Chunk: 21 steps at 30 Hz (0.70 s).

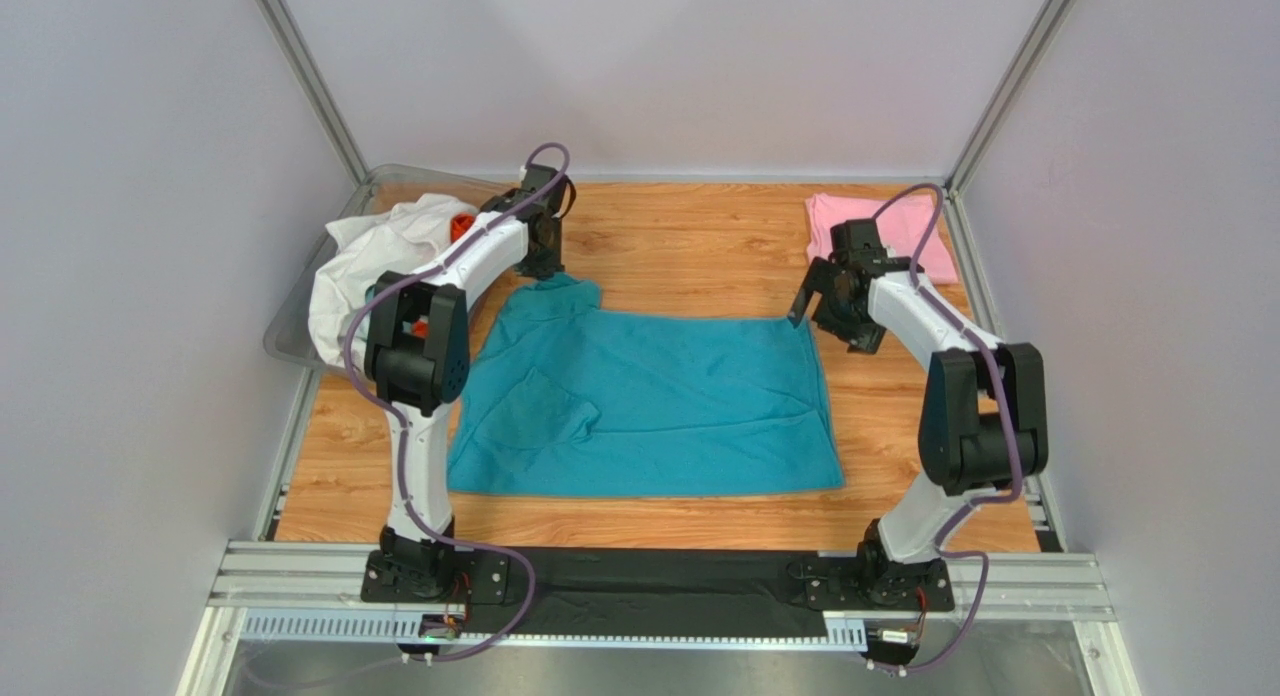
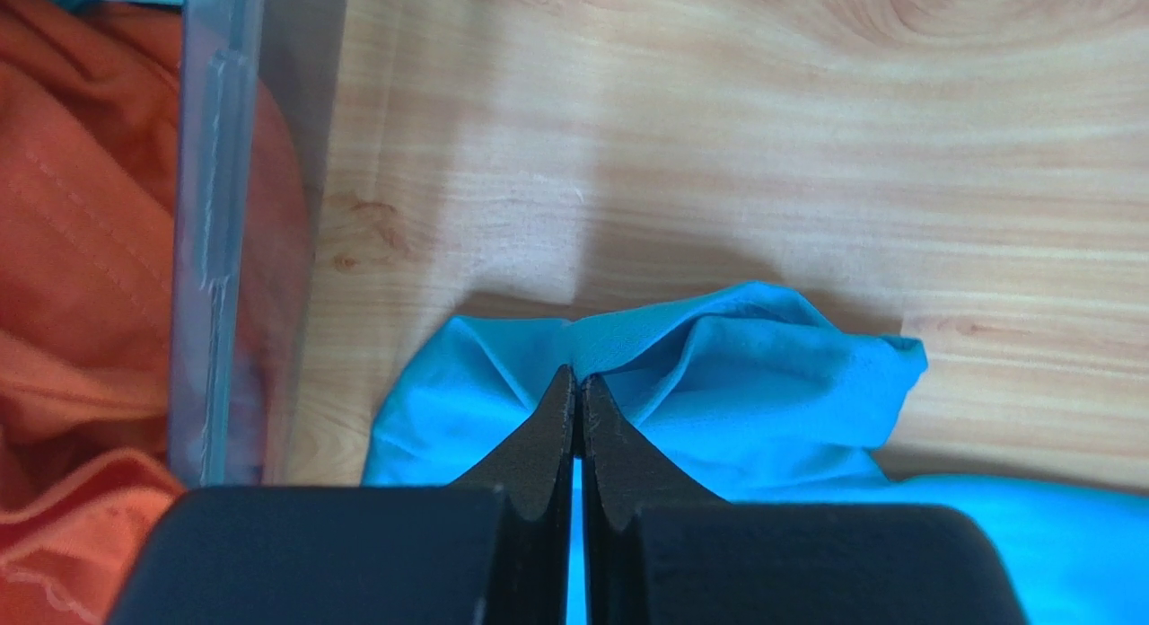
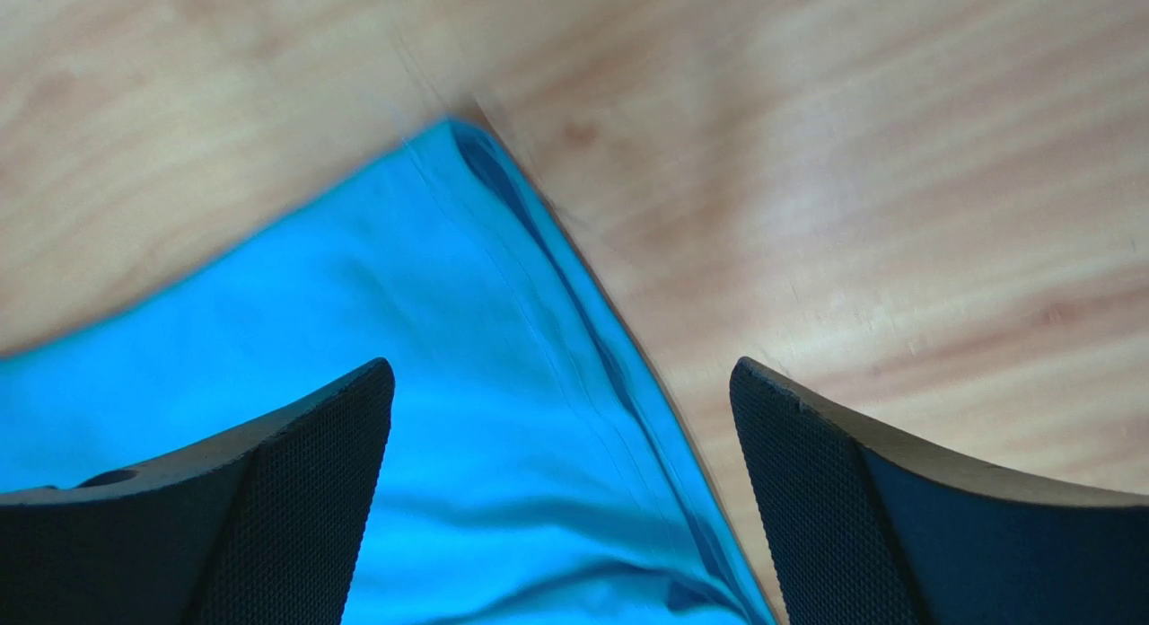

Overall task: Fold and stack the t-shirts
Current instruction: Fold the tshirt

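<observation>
A teal-blue t-shirt (image 1: 646, 404) lies spread on the wooden table, its left sleeve folded in. My left gripper (image 1: 544, 264) is at its far left corner. In the left wrist view the gripper (image 2: 577, 377) is shut, with teal fabric (image 2: 755, 369) puckered and pinched at the tips. My right gripper (image 1: 812, 309) hovers over the shirt's far right corner. It is open in the right wrist view (image 3: 560, 383), with the shirt corner (image 3: 459, 329) between the fingers and nothing held. A folded pale pink t-shirt (image 1: 879, 231) lies at the back right.
A clear plastic bin (image 1: 301, 336) stands at the left edge, holding a white shirt (image 1: 376, 254) and an orange shirt (image 1: 463, 221). The bin wall (image 2: 216, 248) and orange fabric (image 2: 81, 248) are close to the left of my left gripper. Grey walls enclose the table.
</observation>
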Available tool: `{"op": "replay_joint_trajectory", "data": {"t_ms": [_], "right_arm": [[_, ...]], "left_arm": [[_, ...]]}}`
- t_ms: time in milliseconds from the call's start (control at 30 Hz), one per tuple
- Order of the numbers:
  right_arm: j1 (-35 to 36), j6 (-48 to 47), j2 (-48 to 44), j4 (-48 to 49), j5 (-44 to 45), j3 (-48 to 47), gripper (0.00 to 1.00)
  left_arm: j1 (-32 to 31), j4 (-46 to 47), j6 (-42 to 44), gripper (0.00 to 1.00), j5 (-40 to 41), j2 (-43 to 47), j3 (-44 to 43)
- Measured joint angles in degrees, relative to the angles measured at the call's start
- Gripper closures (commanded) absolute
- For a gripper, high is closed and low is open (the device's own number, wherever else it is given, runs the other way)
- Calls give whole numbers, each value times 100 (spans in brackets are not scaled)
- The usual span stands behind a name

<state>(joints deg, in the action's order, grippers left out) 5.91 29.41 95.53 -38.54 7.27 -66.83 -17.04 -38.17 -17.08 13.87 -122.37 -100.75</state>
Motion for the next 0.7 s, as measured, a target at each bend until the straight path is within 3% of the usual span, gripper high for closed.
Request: {"op": "replay_joint_trajectory", "data": {"t_ms": [100, 167, 433, 700], "right_arm": [[0, 57, 573, 186, 76, -520, 14], [0, 72, 901, 280, 76, -780, 26], [0, 46, 1954, 507, 57, -1469, 35], [0, -42, 2114, 540, 28, -1624, 69]], "left_arm": [[0, 44, -13, 100, -33, 186, 142], [0, 83, -33, 100, -55, 319, 208], [0, 216, -87, 100, -140, 708, 437], [0, 293, -251, 100, -258, 1023, 931]]}}
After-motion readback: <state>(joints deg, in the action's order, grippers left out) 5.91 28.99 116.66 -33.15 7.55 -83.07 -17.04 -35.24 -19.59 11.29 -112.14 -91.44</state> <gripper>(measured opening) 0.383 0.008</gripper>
